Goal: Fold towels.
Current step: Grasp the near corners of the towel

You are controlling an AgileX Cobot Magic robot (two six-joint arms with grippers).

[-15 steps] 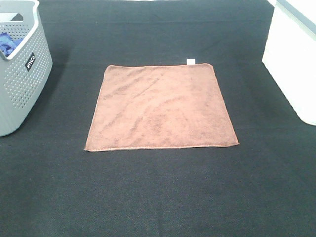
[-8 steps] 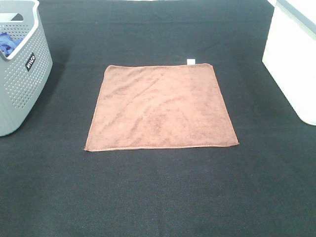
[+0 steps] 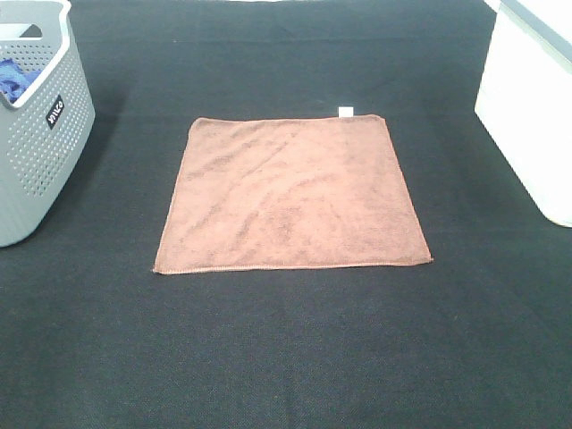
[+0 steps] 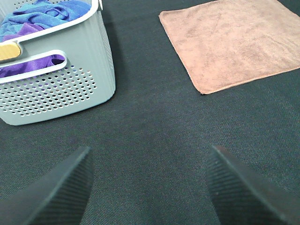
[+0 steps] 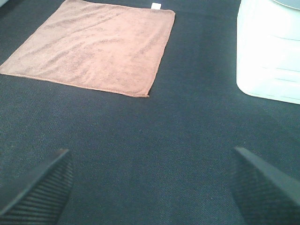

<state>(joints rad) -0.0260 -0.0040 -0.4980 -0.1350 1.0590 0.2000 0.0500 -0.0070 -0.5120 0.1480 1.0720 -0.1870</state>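
A brown towel (image 3: 290,194) lies flat and unfolded in the middle of the black table, with a small white tag (image 3: 346,111) at its far edge. It also shows in the left wrist view (image 4: 234,42) and the right wrist view (image 5: 93,44). My left gripper (image 4: 149,187) is open and empty, over bare table short of the towel's near left corner. My right gripper (image 5: 150,187) is open and empty, over bare table short of the towel's near right corner. Neither arm shows in the exterior high view.
A grey perforated basket (image 3: 40,134) stands at the left edge, holding blue and purple cloths (image 4: 42,16). A white container (image 3: 532,107) stands at the right edge, also in the right wrist view (image 5: 269,51).
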